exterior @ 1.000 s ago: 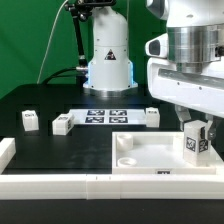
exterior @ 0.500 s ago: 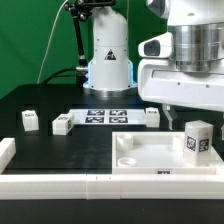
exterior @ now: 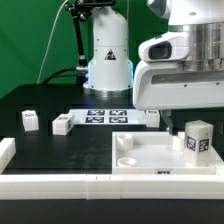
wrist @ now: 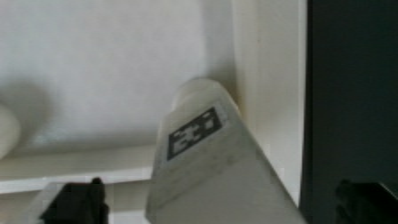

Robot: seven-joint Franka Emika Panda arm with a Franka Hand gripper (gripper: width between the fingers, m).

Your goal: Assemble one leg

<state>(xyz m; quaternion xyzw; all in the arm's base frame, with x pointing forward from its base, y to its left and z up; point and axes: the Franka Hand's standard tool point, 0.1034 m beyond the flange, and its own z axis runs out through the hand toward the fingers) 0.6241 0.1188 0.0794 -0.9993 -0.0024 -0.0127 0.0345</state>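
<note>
1. The leg [exterior: 197, 139], a small white plastic rectangular block bearing a black-and-white square tag, stands upright on the large flat white square panel [exterior: 150, 152], at the corner on the exterior view's right. Seated there, it looks like a leg placed at its corner socket; whether it is fully home cannot be told.

2. The two-finger gripper [wrist: 221, 200] of the white arm hangs above the leg and clear of it. Its dark fingertips [wrist: 75, 200] flank the block in the wrist view without touching it, so the fingers are spread and pinch nothing.

3. In the wrist view the leg [wrist: 210, 150] appears from above, its tag face turned toward the camera, close beside the panel's edge. A raised round fitting on the panel shows to one side, probably another socket.

4. Three more white tagged blocks [exterior: 30, 120] [exterior: 63, 124] [exterior: 151, 116] rest on the black table [exterior: 60, 150], well apart from the panel. They are likely spare legs waiting in reach of the arm.

5. The marker board [exterior: 106, 114] lies flat between two of those blocks, in front of the white robot base [exterior: 108, 60].

6. Judgement: with the block standing unheld, the placing step seems finished. The risk is a leg that sits loose and tips.
</note>
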